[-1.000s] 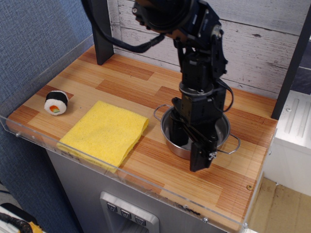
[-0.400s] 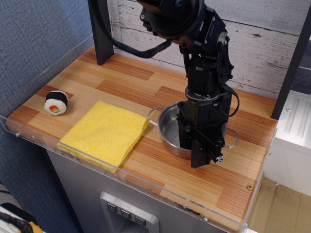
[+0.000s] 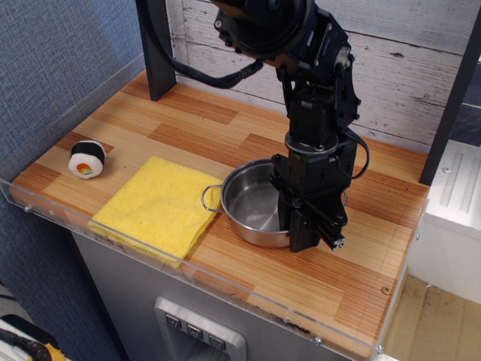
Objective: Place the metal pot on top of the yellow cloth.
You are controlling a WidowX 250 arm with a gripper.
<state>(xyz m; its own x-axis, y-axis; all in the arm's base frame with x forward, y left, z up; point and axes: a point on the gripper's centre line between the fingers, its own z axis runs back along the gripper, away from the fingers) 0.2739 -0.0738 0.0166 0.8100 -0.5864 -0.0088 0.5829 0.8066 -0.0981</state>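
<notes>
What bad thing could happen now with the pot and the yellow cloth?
1. The gripper seems to hold the pot only at one side of its rim, so the pot might tilt or slip.
2. The pot's loop handle reaches the cloth edge; sliding on could bunch the cloth up.
3. The cloth lies near the table edge, so a push might shove it off.

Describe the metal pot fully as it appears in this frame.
The metal pot is a shiny, shallow, round steel pot, empty, upright on the wooden table. One thin wire loop handle reaches over the yellow cloth's right edge. The gripper stands at its right rim, hiding that side.
</notes>
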